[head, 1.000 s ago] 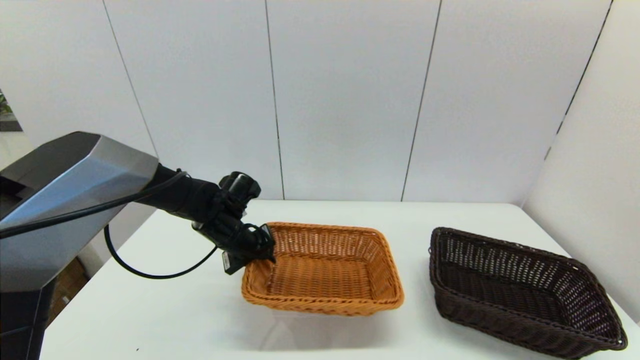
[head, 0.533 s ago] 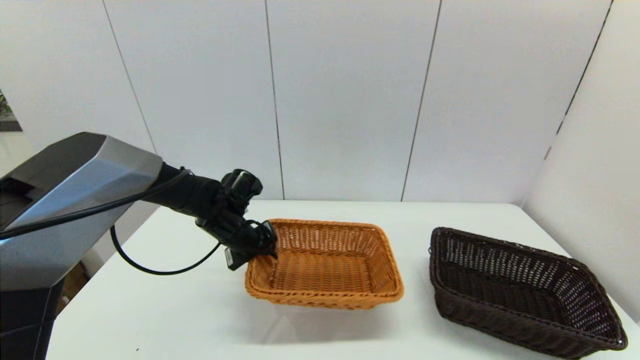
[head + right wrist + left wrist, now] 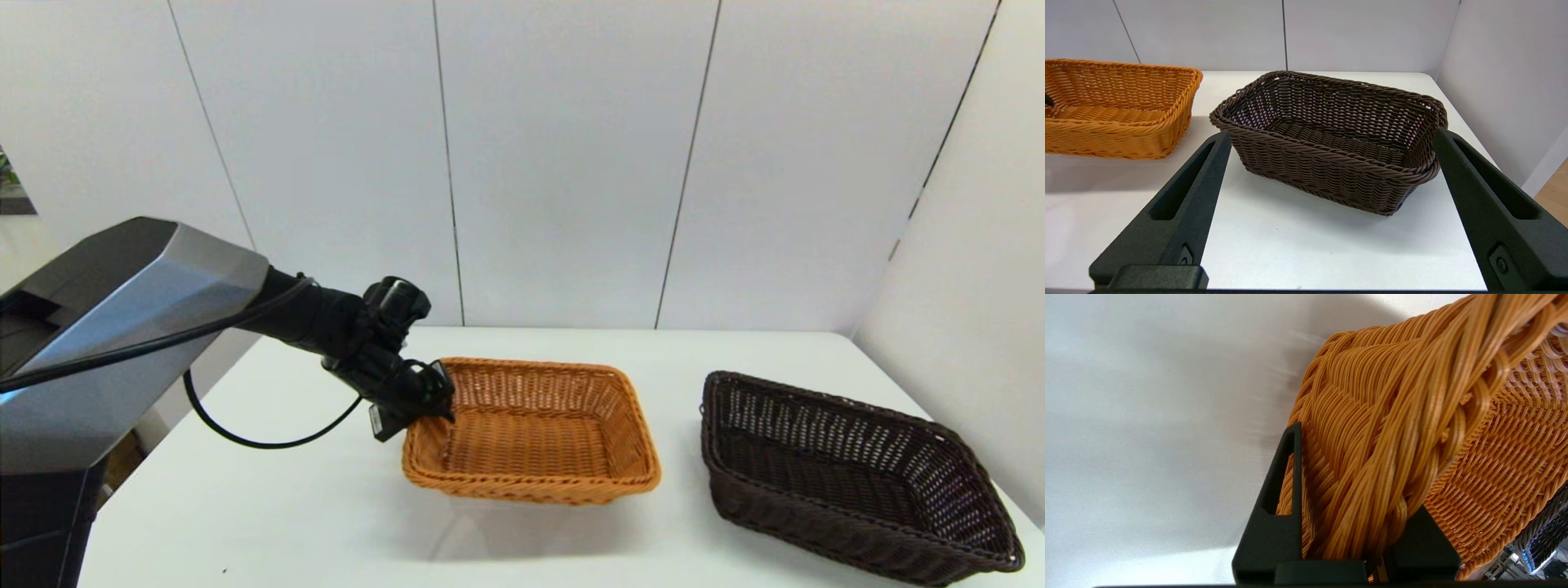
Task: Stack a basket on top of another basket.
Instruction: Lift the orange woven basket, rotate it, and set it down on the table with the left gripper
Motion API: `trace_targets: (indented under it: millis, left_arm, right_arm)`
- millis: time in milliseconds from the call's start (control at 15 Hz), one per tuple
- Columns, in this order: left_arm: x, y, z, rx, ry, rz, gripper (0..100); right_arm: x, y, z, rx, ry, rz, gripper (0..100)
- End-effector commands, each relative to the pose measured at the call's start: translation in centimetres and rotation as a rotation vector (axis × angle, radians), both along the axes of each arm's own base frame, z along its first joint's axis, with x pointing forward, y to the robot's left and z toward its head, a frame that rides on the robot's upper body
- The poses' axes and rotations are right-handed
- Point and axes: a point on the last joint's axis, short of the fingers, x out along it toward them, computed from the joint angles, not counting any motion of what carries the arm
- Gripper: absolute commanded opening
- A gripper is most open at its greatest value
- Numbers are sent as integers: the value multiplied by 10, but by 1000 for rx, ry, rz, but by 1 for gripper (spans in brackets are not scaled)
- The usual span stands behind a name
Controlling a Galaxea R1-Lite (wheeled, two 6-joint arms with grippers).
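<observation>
My left gripper (image 3: 426, 406) is shut on the braided left rim of the orange-tan basket (image 3: 531, 433), which hangs a little above the table with its shadow below. In the left wrist view the black fingers (image 3: 1284, 506) of the left gripper (image 3: 1355, 477) pinch the thick orange rim (image 3: 1412, 416). The dark brown basket (image 3: 849, 474) rests on the table at the right, apart from the orange one. My right gripper (image 3: 1331, 136) does not show in the head view; its wrist view has it open, well above the table at the near side of the dark basket (image 3: 1327, 171), with the orange basket (image 3: 1118, 110) beyond.
The white table (image 3: 286, 506) has bare surface in front of and between the baskets. White wall panels (image 3: 571, 163) close off the back and right side. The dark basket sits close to the table's right front corner.
The left arm still holds the orange-tan basket in about the same place. The dark brown basket has not moved.
</observation>
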Motion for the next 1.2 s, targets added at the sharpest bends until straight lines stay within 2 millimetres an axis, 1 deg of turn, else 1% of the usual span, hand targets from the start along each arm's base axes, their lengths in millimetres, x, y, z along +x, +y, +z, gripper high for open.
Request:
trace_targets:
  millis: [67,333,800,1200]
  left_arm:
    - [1,-2,0,-3,1,4,0]
    - [8,-4,0,-12,1,19,0]
    - [8,-6,2,-41,6,7,0]
    - [6,-13,-4,-30,16,-15,0]
  right_arm:
    - [0,0,0,0,-1,0,100]
    - [0,0,0,0,-1,0,100]
    - [0,0,0,0,1,0,100]
    - [0,0,0,0,-1,0,100]
